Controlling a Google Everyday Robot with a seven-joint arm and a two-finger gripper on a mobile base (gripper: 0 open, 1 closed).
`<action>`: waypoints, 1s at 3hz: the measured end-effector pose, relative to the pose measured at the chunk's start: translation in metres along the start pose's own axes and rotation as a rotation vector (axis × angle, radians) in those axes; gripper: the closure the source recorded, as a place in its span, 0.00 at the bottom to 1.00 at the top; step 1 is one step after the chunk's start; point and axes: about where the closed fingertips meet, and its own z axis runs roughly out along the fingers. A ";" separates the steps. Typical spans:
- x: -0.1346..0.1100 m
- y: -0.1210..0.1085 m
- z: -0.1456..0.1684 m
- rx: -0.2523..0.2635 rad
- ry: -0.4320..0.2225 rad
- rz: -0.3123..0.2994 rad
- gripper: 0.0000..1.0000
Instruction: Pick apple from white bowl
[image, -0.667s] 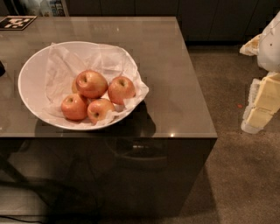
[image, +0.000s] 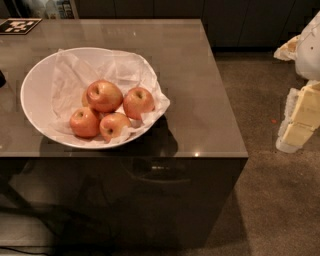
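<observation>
Pincer (image: 299, 120): beyond the tabletop (image: 200, 75) edge; fully open. Apple (image: 104, 95): well apart from it, leftward in view, in white bowl (image: 30, 95), touching smaller apples (image: 138, 102). I'd descend from above, clear of tissue paper (image: 75, 70).

You have almost no change to log between the earlier view and this one. Your tool (image: 299, 120), the pale blocky piece at the right edge of the view, hangs off the right side of the bench (image: 210, 100), above the floor (image: 260, 200) and well apart from the white bowl (image: 30, 95); any drift since the earlier view is too slight to give a direction. Nothing has come or gone, and the apple (image: 104, 95) has neither rolled nor lifted among the others on the paper.
</observation>
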 end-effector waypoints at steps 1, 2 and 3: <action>-0.026 0.017 -0.015 -0.006 0.003 -0.054 0.00; -0.064 0.036 -0.033 -0.002 0.004 -0.136 0.00; -0.111 0.051 -0.062 0.032 -0.017 -0.230 0.00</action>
